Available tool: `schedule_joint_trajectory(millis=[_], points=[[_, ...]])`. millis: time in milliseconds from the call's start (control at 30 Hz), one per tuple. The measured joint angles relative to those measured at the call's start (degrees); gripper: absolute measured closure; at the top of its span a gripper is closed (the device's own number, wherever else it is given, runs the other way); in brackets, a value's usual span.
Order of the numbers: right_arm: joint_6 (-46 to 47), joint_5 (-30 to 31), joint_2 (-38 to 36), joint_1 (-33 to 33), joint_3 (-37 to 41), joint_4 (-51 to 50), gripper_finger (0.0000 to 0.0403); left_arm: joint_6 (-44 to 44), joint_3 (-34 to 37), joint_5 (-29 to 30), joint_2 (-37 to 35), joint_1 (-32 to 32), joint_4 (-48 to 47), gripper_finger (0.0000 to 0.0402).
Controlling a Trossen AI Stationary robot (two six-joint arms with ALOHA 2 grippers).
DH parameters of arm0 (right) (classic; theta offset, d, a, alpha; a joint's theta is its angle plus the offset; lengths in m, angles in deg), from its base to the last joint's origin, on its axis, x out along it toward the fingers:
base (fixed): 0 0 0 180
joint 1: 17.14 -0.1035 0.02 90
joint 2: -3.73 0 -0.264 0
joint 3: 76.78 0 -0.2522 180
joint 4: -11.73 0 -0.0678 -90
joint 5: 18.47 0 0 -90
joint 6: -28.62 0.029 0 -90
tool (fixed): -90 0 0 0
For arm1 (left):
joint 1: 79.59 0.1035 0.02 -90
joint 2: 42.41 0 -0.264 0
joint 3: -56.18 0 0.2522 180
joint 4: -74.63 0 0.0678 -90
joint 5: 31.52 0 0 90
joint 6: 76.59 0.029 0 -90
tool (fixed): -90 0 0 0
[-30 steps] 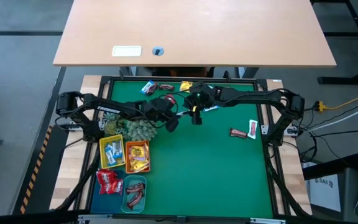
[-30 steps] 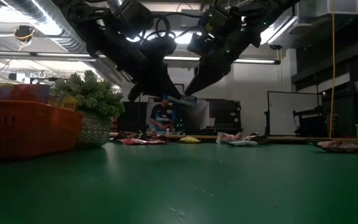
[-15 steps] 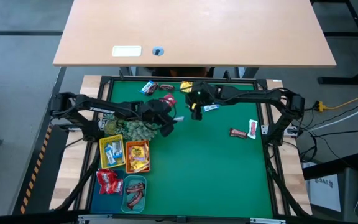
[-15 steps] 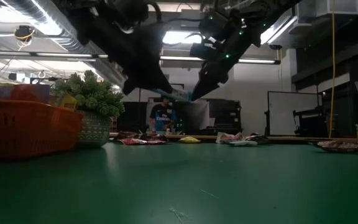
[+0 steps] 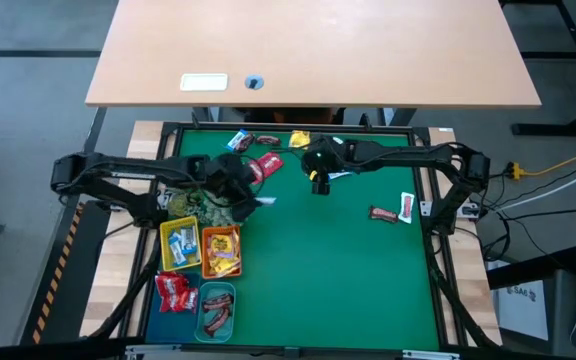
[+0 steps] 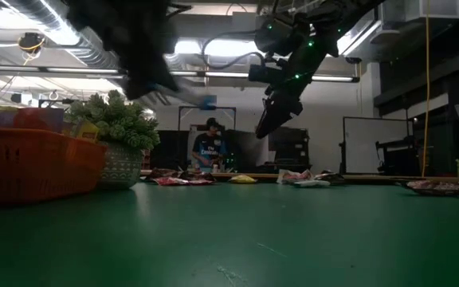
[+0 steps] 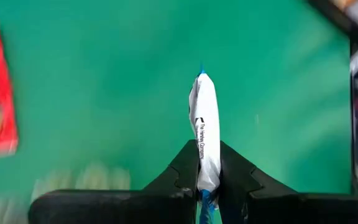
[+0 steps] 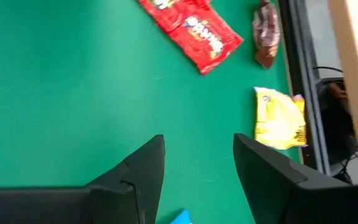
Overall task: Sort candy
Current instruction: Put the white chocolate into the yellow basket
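Candy is what I am sorting, and one piece, a blue-white wrapper (image 7: 204,127), is sitting pinched between the fingers of my left gripper (image 7: 207,180). My left jaws are nearly closed, clamping the lower end of it, so the wrapper is standing edge-on and sticking straight out past my fingertips over the green mat (image 5: 338,270). Seen from above, this gripper (image 5: 251,203) is hanging over the mat, just beside the grey-green plant ball (image 5: 208,208).

Just below the plant ball, as the overhead camera shows it, the small trays are lying side by side: the yellow tray (image 5: 164,247) is holding blue-white pieces, the orange tray (image 5: 206,253) is touching it and holding yellow ones, and beyond them the red packets (image 5: 175,291) and the teal tray (image 5: 232,306) with dark bars are sitting near the mat's corner.

My right gripper (image 8: 197,168) is hovering with its jaws standing apart and nothing between them. Ahead of these fingers a red packet (image 8: 191,28) is lying flat on the mat, a dark brown bar (image 8: 265,33) is lying near it, and a yellow square packet (image 8: 281,118) is resting just beside the mat's black edge. A blue scrap (image 8: 180,218) of another wrapper is peeking out close under my right fingers.

Well apart from both grippers, toward the right arm's base, another brown bar (image 5: 383,214) and a red-and-white sweet (image 5: 406,206) are lying just beside each other.

Beyond the table, a person (image 6: 209,148) is showing in the room.
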Motion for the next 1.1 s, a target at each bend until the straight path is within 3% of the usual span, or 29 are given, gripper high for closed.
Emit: schedule_joint_trajectory(millis=[467,833,967,1100], points=[[0.07,-3.93,0.00,-0.01,0.00,-1.77,0.0212,-0.34,0.02,-24.02,-13.07,0.03,-31.81,0.0371],[0.07,-5.20,0.00,-0.01,0.00,-1.71,0.0212,-8.03,0.04,-23.63,-16.04,0.05,-62.00,0.0365],[0.07,-5.20,0.00,-0.01,0.00,-1.70,0.0212,-8.13,0.04,-22.50,-15.99,0.05,-66.66,0.0364],[0.07,-5.20,0.00,-0.01,0.00,-1.69,0.0212,-8.13,0.04,-17.33,-15.98,0.05,-66.85,0.0364]])
